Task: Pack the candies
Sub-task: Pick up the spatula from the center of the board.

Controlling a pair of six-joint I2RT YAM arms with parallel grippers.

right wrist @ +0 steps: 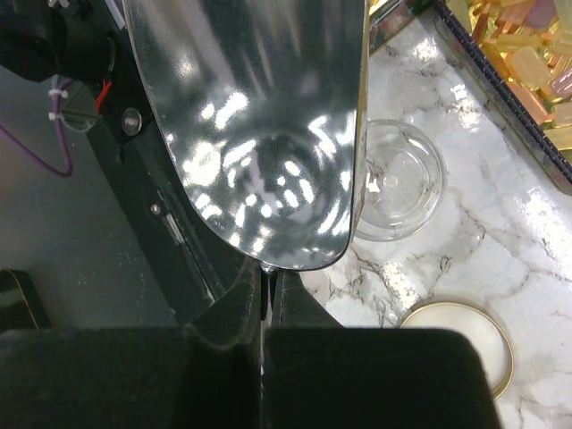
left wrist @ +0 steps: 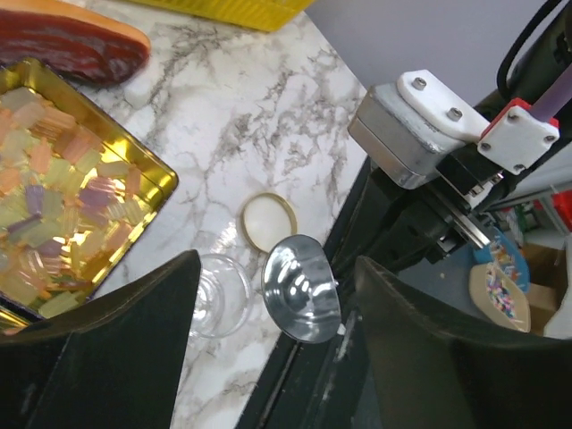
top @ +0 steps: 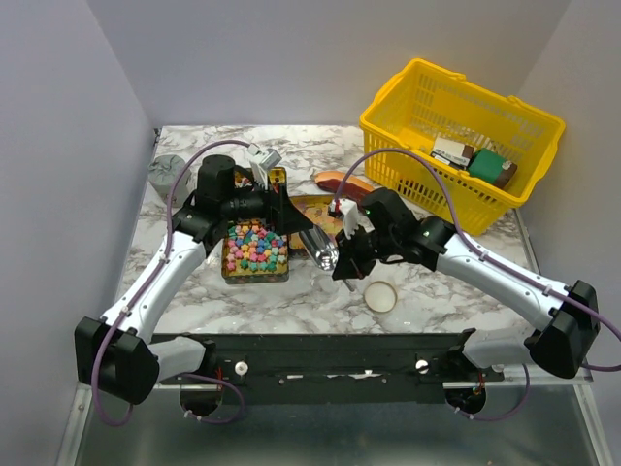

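Left gripper (top: 279, 202), seen from above, hangs with its jaws spread and nothing between them over the middle of the marble worktop (top: 243, 301), above two open tins. The nearer tin (top: 229, 274) is full of pastel star candies (top: 255, 248). Just to its right, the right gripper (top: 340, 260) is clamped on a metal scoop (top: 318, 249). A round lid (top: 380, 296) lies toward the near edge. A yellow basket (top: 456, 131) sits at the far right corner, and a reddish steak-shaped slab (top: 342, 181) lies beside it.

From the left wrist, two dark fingers (left wrist: 107, 340) stand wide apart. A gold tin (left wrist: 156, 183) on the left holds translucent yellow-orange pieces (left wrist: 63, 206), hard to make out from above. A clear glass jar (left wrist: 219, 290), barely visible overhead, stands between that tin and the scoop.

From the right wrist, the black fingers (right wrist: 223, 313) meet tightly on the scoop's thin handle. The scoop's bowl is empty. The jar is empty too, standing just beside the scoop, with the lid lying apart from it.
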